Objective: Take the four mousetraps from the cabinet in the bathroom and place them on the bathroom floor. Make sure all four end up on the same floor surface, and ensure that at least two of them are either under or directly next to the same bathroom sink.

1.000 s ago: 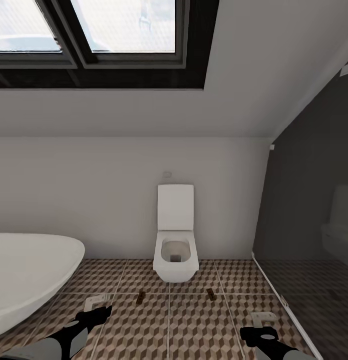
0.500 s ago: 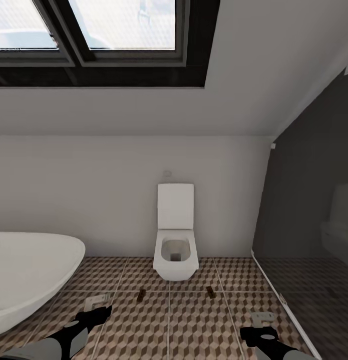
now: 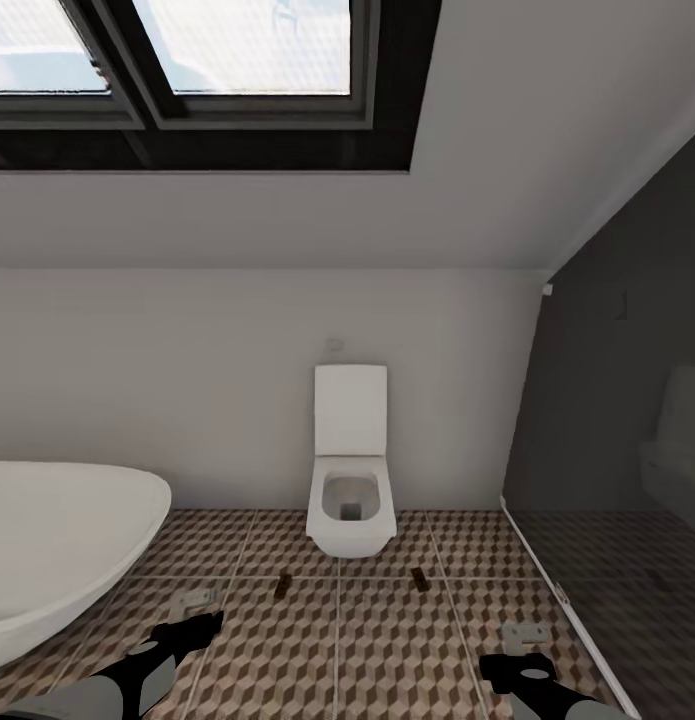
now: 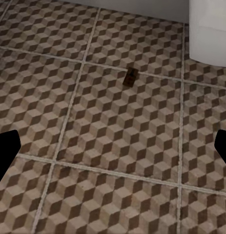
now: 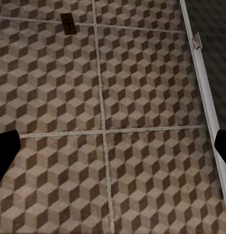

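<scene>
Two small flat brown wooden mousetraps lay on the cube-patterned brown and beige tiled bathroom floor (image 3: 387, 650) just before the white wall-hung toilet (image 3: 351, 490): one mousetrap (image 3: 282, 587) off its bathtub-side corner, the other (image 3: 419, 578) off its glass-screen side. Both pincers, left gripper (image 3: 192, 612) and right gripper (image 3: 517, 648), hung empty with fingers spread. Judged from this, neither trap was near a sink, so the sensible course was turning to find the basin and cabinet before fetching more.

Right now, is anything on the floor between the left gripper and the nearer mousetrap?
Nothing visible. In the head view only bare patterned floor tile lies between the left gripper and that mousetrap. The toilet stands beyond it, and the bathtub is off to the side.
</scene>
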Tool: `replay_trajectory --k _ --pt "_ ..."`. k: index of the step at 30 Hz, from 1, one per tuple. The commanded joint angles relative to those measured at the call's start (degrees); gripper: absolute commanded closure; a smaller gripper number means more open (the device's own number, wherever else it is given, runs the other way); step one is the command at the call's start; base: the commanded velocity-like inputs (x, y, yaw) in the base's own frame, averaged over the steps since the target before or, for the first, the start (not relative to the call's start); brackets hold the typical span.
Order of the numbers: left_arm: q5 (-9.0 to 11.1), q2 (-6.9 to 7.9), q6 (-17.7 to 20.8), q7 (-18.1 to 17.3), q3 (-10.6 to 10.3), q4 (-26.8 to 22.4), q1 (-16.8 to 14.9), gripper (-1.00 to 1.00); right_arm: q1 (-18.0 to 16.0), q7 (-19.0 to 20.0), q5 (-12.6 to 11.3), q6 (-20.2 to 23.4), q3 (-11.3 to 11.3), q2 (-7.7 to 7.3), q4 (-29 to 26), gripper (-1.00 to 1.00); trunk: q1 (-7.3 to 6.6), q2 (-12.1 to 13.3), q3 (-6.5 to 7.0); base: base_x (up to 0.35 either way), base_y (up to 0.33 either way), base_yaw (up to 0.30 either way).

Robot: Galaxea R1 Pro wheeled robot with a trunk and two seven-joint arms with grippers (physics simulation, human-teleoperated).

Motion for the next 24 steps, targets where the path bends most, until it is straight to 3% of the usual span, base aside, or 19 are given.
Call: replay_trajectory --k 1,24 --pt "0.61 0.01 -0.19 -0.26 -0.45 0.09 -0.05 -1.0 -0.08 -0.2 0.57 -0.3 -0.49 -0.01 0.17 -1.0 -0.23 0.37 0.02 0.0 0.0 0.0" --pt "0.61 0.01 -0.21 -0.27 -0.45 0.09 -0.05 -1.0 -0.08 -0.32 0.57 -0.19 -0.49 -0.01 0.17 -1.0 -5.28 9.59 2.57 0.0 0.0 0.0"
